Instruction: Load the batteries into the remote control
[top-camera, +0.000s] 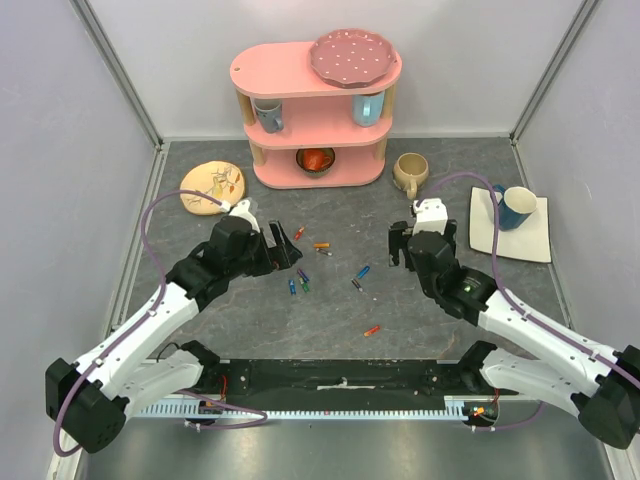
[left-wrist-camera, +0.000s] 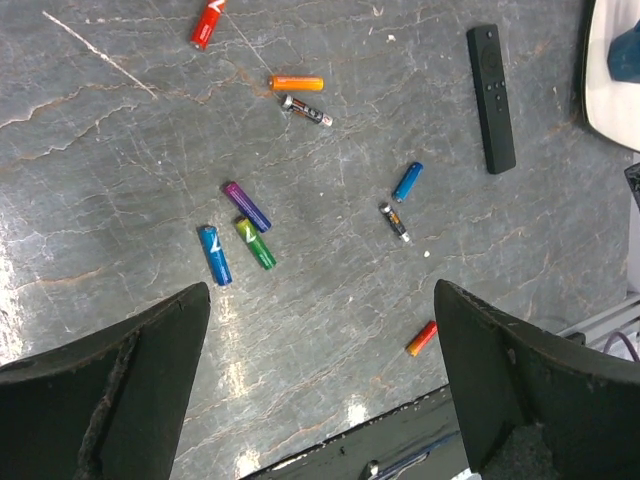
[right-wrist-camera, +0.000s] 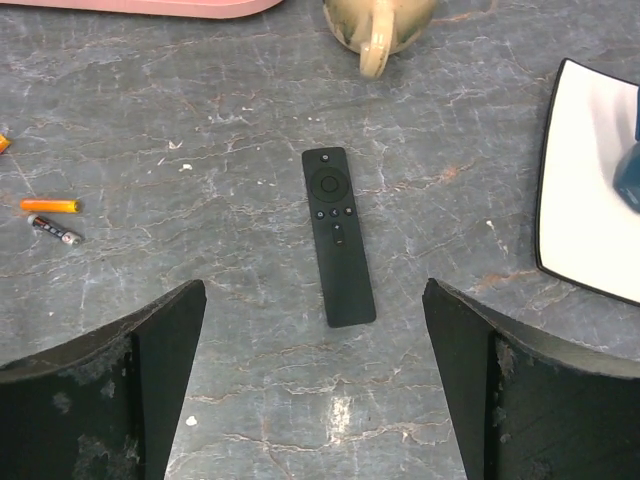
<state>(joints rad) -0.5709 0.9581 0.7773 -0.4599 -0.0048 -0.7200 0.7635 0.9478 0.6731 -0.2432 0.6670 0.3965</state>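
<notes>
From above, I see the left gripper (top-camera: 283, 252) and the right gripper (top-camera: 410, 243) hanging over the table (top-camera: 250, 310), with the batteries (top-camera: 321, 245) scattered between them. I can't judge the jaw spread from this angle.

Through the left wrist, my fingers (left-wrist-camera: 130, 380) stand wide apart with nothing between them. A blue, green and purple trio of batteries lies just ahead to the left, orange and red ones farther out, and another blue and a dark one ahead to the right. The remote (left-wrist-camera: 492, 98) lies far ahead on the right, buttons up.

Through the right wrist, both fingers are spread wide and empty. The remote lies straight ahead, apart from either finger. A mug (right-wrist-camera: 378, 25) sits beyond it and a plate (right-wrist-camera: 575, 200) off to the right.
</notes>
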